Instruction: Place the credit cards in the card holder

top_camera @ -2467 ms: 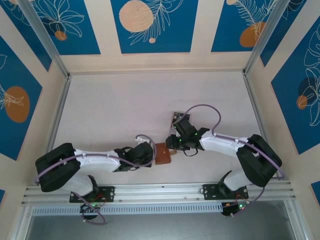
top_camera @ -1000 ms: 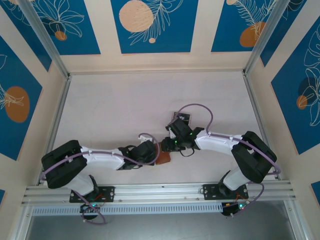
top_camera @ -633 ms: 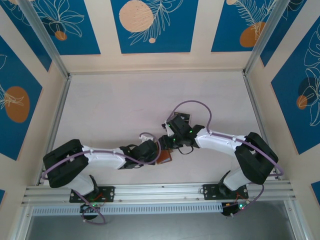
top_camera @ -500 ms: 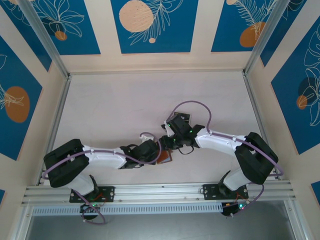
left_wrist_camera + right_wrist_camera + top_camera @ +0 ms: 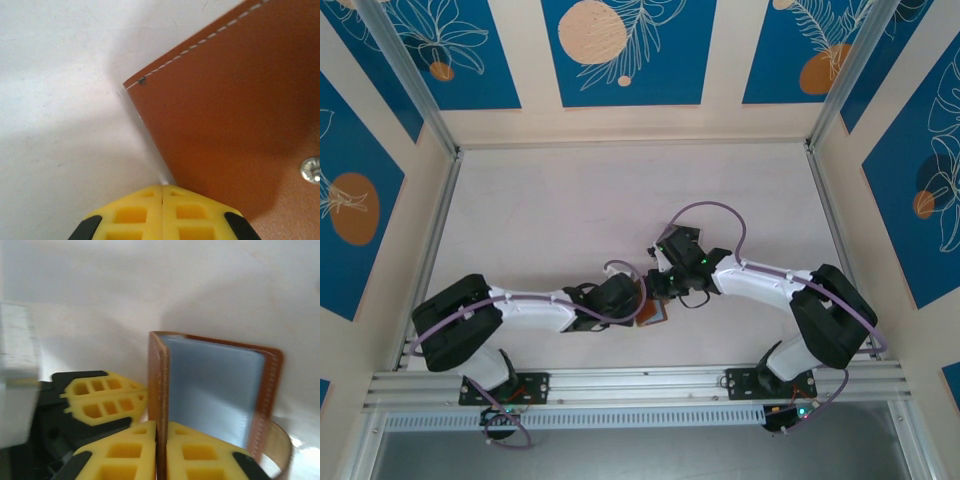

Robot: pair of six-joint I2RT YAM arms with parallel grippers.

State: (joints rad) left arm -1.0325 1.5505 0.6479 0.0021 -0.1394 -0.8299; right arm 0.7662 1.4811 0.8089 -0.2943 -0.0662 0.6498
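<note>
A pale, bare table sits inside a booth whose walls carry blue panels printed with white leaf outlines and orange discs. From above, two white arms reach in from the near edge and meet just in front of the table's middle. The left gripper and right gripper are close together over the card holder, which shows here as a small brown patch between them.

The left wrist camera gives the outside of the card holder: smooth brown leather with pale stitching along one edge and a metal snap stud at the right. The left gripper's yellow pads are pressed together, and the wallet's edge runs into the seam between them.

The right wrist camera gives the inside. The wallet lies open, its grey-blue lining facing the lens. The right gripper pinches one brown wall between its yellow pads. The left gripper shows just beside that wall. A blurred pale grey block sits at the left edge.
</note>
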